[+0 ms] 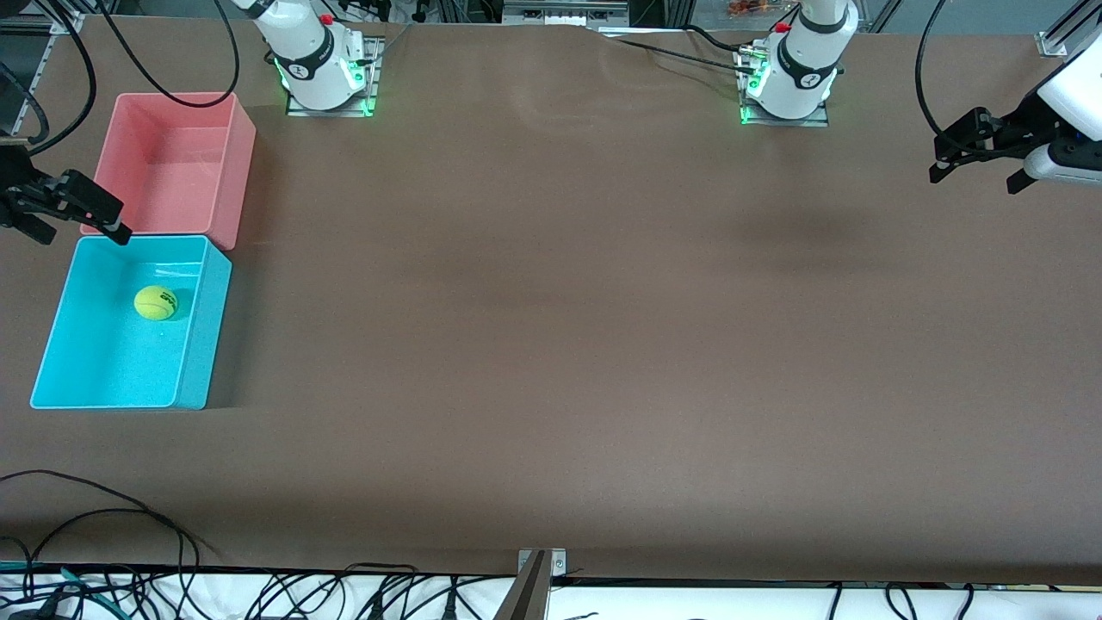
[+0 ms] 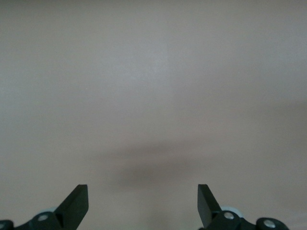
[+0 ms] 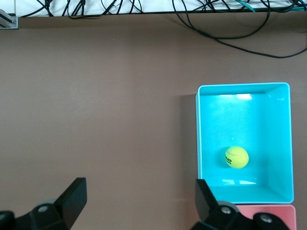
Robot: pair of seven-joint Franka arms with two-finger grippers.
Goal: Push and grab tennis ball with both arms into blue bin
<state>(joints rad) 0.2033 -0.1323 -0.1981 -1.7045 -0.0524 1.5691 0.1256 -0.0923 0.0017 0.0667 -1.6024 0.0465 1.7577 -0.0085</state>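
The tennis ball [image 1: 156,302] is lying inside the blue bin [image 1: 196,344], toward the end touching the pink bin [image 1: 243,164]. The right gripper [image 1: 73,213] is hanging spread wide and empty, apparently over bare table beside the two bins. The left gripper [image 1: 977,168] is hovering wide open, gripping nothing, over bare table [image 1: 560,344].

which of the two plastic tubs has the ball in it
The light-blue rectangular plastic tub, nearer the front camera; the fuzzy yellow-green tennis ball rests on its floor. The same-sized pink tub beside it holds nothing.
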